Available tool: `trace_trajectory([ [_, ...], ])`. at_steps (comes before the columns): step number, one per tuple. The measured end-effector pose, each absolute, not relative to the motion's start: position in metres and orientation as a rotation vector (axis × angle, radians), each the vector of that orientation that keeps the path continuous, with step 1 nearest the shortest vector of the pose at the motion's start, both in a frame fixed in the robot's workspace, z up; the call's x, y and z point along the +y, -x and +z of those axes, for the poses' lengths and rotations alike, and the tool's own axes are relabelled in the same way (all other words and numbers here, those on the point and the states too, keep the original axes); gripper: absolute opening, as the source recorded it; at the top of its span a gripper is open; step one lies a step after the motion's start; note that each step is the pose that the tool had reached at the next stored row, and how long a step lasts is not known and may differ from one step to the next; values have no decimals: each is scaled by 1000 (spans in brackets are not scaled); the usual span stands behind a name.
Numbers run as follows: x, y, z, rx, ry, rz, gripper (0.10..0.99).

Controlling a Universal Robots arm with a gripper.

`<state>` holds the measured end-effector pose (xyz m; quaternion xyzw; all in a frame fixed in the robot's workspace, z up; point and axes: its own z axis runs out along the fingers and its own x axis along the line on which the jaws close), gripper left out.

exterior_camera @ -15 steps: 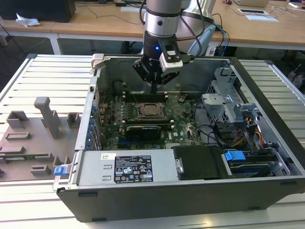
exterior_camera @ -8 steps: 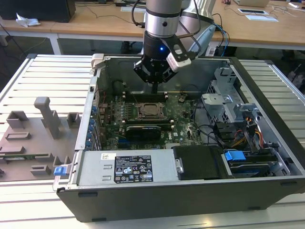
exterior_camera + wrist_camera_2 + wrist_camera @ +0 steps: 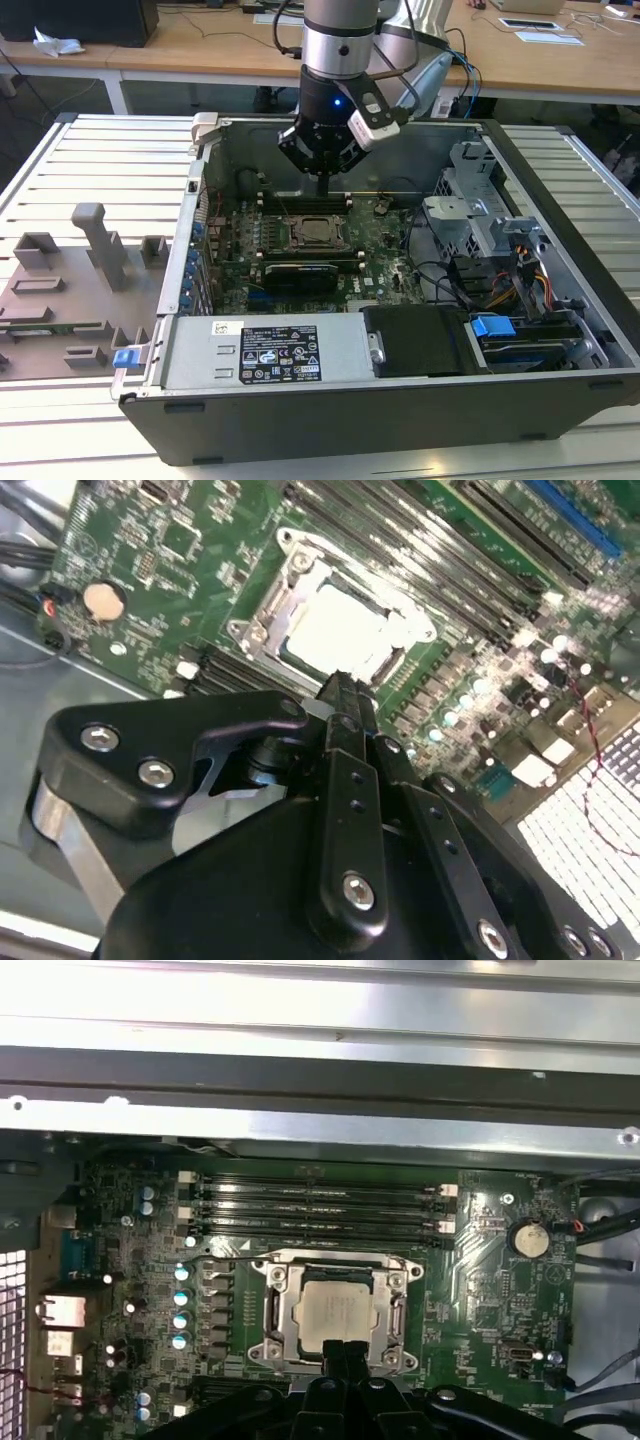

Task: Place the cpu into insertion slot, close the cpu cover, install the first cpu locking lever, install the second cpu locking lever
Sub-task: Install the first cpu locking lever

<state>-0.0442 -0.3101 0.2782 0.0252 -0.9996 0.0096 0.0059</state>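
cpu — silver square, within cpu cover

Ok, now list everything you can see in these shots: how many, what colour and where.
computer case: one, dark grey, open-topped, on the table
table: one, pale slatted metal, under the case
motherboard: one, green, on the case floor
cpu: one, silver-grey, mid-motherboard
cpu cover: one, silvery frame, lying around the cpu
memory slots: about eight, black, in two banks, one on each side of the cover
coin battery: one, silver, on the motherboard
power supply: one, grey, labelled, along the case's near wall
blue tabs: two, one by the drive bay, one at the case's corner on the exterior view's left
grey fixtures: several, on the table at the exterior view's left
gripper: one, black, shut, over the cpu cover's edge
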Motion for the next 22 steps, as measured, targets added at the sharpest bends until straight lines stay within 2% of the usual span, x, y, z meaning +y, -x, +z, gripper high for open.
trace_trajectory([
  [16, -310, 92, 277, -3134, -79, 30, 106],
  [22, -308, 109, 268, -3134, -79, 30, 106],
])
